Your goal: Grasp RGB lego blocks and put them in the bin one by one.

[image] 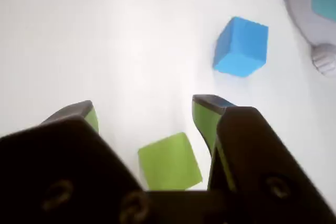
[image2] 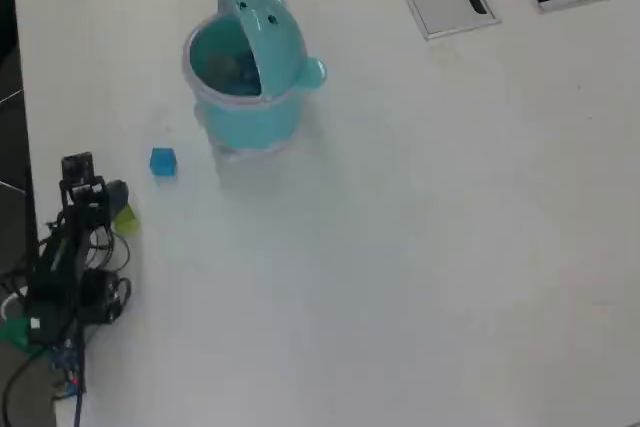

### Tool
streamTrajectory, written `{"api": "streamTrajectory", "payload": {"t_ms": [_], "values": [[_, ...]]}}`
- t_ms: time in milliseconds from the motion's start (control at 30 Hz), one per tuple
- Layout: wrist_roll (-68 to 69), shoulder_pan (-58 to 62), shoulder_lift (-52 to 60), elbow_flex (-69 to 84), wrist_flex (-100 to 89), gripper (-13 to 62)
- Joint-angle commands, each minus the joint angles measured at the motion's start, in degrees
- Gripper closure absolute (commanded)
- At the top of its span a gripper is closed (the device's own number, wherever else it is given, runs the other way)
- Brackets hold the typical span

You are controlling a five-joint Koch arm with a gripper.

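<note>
The yellow-green block is being straddled by the spread claw, lying between its jaws, while the blue block is lying beyond, nearer the bin.

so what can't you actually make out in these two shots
- Red block: seen in neither view; the bin's contents are a blur in the overhead view.
- Bin in the wrist view: cut off by the top right edge.
- Green block: near side hidden by the tool; overhead it's a tiny speck.
- Blue block: too small overhead for detail.
</note>
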Motion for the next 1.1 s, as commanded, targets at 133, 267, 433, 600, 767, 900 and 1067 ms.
{"api": "streamTrajectory", "payload": {"t_ms": [133,267,433,600,767,900,1067], "values": [[-4.6,3.3,4.0,1.0,0.0,16.3],[-6.2,6.0,4.0,2.8,0.2,16.3],[-8.3,6.8,3.7,4.7,-0.2,16.3],[-8.3,6.6,3.4,5.4,-1.6,16.3],[-8.3,6.5,3.3,7.8,-4.0,17.1],[-8.3,6.7,3.2,8.8,-4.8,17.8],[-8.3,7.2,3.2,9.1,-5.5,24.3]]}}
